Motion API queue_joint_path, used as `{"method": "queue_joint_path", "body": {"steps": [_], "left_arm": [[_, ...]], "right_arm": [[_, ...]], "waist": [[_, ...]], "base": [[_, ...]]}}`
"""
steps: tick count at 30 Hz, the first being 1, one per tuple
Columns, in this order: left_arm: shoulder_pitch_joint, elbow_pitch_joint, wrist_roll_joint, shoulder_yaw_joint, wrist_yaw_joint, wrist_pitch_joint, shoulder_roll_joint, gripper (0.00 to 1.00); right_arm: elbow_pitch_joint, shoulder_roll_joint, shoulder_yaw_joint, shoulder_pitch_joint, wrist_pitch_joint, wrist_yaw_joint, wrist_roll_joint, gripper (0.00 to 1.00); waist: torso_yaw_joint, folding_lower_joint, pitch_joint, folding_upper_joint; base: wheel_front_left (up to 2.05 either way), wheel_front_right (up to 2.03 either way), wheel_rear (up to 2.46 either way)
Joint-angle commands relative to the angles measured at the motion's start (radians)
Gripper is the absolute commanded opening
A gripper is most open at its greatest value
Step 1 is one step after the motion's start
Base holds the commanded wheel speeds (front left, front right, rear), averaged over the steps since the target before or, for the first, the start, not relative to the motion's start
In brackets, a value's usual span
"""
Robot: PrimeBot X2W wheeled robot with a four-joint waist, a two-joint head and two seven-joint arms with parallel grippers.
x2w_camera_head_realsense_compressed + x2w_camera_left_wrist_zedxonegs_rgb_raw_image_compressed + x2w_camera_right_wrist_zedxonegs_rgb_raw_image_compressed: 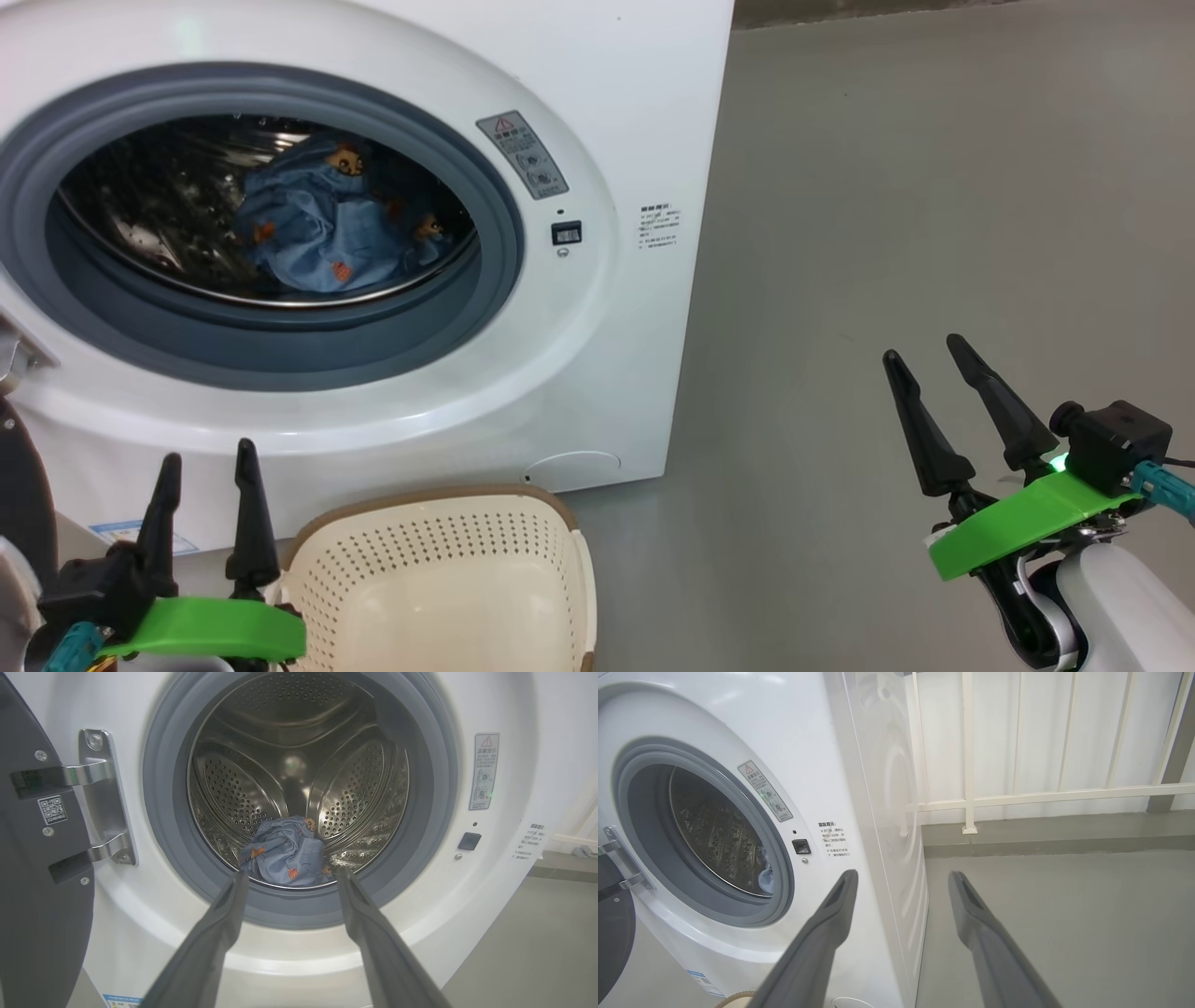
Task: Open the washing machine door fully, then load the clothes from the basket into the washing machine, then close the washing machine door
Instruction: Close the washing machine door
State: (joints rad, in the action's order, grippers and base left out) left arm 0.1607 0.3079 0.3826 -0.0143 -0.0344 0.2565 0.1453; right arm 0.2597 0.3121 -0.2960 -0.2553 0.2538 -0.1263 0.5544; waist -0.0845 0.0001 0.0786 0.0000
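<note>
Door: the washing machine door (42,933) stands swung out on my left, its dark inner face toward my left wrist camera. It hangs on a metal hinge (100,798) whose two arms are bolted to the white front. The mouth of the washing machine (607,112) is uncovered, with the grey gasket (280,350) visible all round it.

Load: the clothes (327,233), a crumpled blue bundle with orange-brown bear prints, lie at the bottom of the steel drum (289,742), near the front and just behind the gasket lip.

Basket: the basket (439,579) sits on the floor (934,187) directly in front of the machine, below the opening and close to the lower front panel. What I can see of its inside is bare perforated cream plastic. The brown rim shows along the far edge.

Left hand (208,452): low, just to the left of the basket, fingers spread, gripping nothing. In its wrist view the fingers point at the drum mouth, apart from the machine.

Right hand (922,347): off to the right of the machine, above the grey floor, fingers parted and empty. Its wrist view looks past the machine's right front corner to a white railing (1041,795).

Other marks: a warning label (523,154) and a small dark latch socket (566,232) sit to the right of the opening. A blue label sticker (140,537) is at the lower left of the front.
</note>
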Motion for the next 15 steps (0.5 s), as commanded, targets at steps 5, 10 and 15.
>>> {"method": "queue_joint_path", "body": {"steps": [5, 10, 15], "left_arm": [[0.017, -0.029, -0.007, 0.032, -0.002, 0.005, 0.025, 1.00], [0.016, -0.026, -0.005, 0.028, -0.008, 0.005, 0.028, 1.00], [0.014, -0.027, -0.005, 0.025, -0.010, 0.005, 0.028, 1.00]], "right_arm": [[-0.017, 0.016, -0.020, -0.008, 0.008, -0.004, 0.001, 1.00], [-0.015, 0.017, -0.021, -0.006, 0.008, -0.004, 0.001, 1.00], [-0.014, 0.019, -0.023, -0.003, 0.008, -0.004, 0.002, 1.00]], "waist": [[-0.001, -0.0001, -0.003, 0.0000], [0.000, -0.0001, -0.009, 0.0000], [0.001, -0.0001, -0.013, 0.0000]], "base": [[-1.48, 1.48, 0.00], [-2.00, 2.00, 0.00], [-1.52, 1.52, 0.00]]}}
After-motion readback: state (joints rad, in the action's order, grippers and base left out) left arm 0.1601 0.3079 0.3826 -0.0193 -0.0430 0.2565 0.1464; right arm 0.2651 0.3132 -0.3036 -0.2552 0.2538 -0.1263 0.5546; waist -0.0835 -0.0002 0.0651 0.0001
